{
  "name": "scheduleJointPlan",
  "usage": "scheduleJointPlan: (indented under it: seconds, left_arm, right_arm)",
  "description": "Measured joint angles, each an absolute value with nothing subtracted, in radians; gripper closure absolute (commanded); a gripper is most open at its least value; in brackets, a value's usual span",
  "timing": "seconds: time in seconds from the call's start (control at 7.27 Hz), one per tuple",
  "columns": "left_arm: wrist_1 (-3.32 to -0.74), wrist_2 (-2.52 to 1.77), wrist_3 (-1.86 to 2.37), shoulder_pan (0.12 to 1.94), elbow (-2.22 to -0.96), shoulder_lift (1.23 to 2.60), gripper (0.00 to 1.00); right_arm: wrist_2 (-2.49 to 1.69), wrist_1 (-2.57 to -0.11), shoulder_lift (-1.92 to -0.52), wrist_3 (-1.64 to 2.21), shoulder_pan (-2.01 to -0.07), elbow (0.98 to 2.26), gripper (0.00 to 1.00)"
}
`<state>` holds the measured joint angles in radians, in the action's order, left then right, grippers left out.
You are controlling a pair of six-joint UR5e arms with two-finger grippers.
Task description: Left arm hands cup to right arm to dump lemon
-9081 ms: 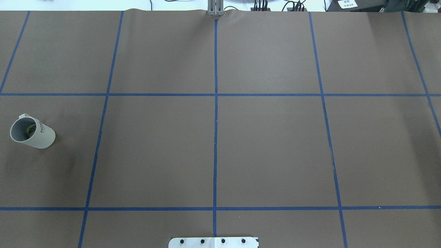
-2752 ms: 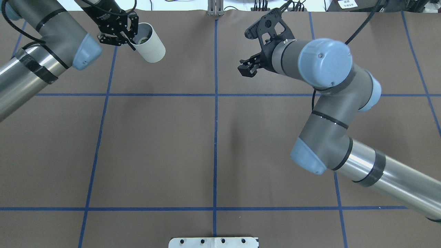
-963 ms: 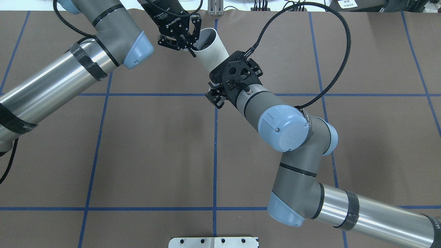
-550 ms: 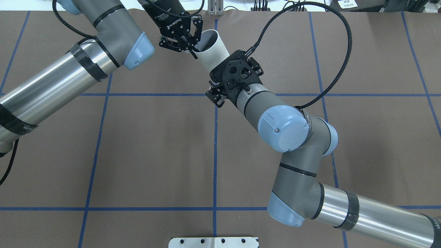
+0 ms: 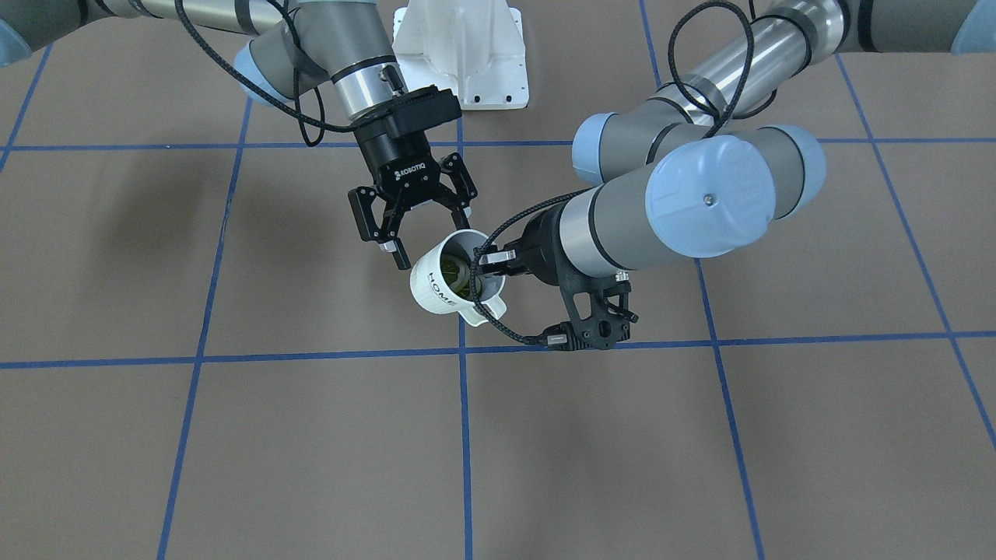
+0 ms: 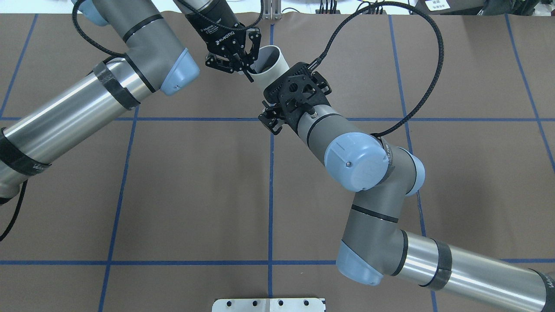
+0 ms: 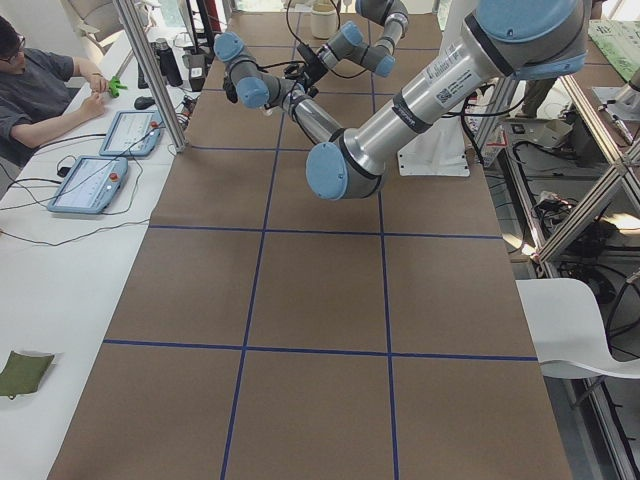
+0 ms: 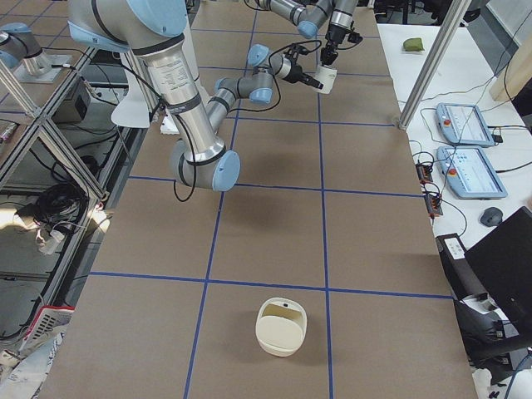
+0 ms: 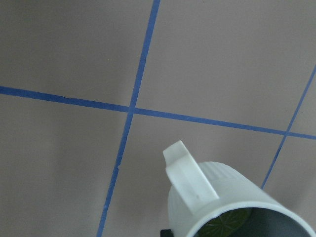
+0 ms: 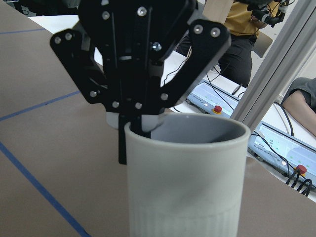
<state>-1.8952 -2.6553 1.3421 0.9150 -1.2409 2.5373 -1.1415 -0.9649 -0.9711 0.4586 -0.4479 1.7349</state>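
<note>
The white cup (image 5: 432, 292) with "HOME" lettering hangs tilted in the air above the table's centre line, its handle toward the operators' side. The lemon (image 5: 451, 272) lies inside it and also shows in the left wrist view (image 9: 232, 222). My left gripper (image 5: 481, 268) is shut on the cup's rim, one finger inside and one outside, as the right wrist view (image 10: 133, 143) shows. My right gripper (image 5: 432, 233) is wide open, its jaws on either side of the cup's body. In the overhead view the cup (image 6: 262, 80) is partly hidden by my right wrist's camera plate (image 6: 299, 93).
The brown table cover carries a blue tape grid (image 5: 461, 435). A cream container (image 8: 281, 327) stands on the table toward my right end. The arms' white base (image 5: 459, 47) is at the near edge. Operators and tablets (image 7: 100, 185) are along the far side.
The left gripper has carried the cup from the table's left end up to the centre, and since half a second ago a little further toward the right gripper. The right arm has held still, open.
</note>
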Motion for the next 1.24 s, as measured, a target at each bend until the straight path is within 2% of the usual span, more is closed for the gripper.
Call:
scheduleJointPlan:
  seconds: [1.24]
  left_arm:
    - [-1.890, -2.655, 1.356, 0.895, -1.304, 2.511, 1.00]
  right_arm:
    - [-1.140, -0.945, -0.975, 0.459, -0.448, 1.734, 0.01]
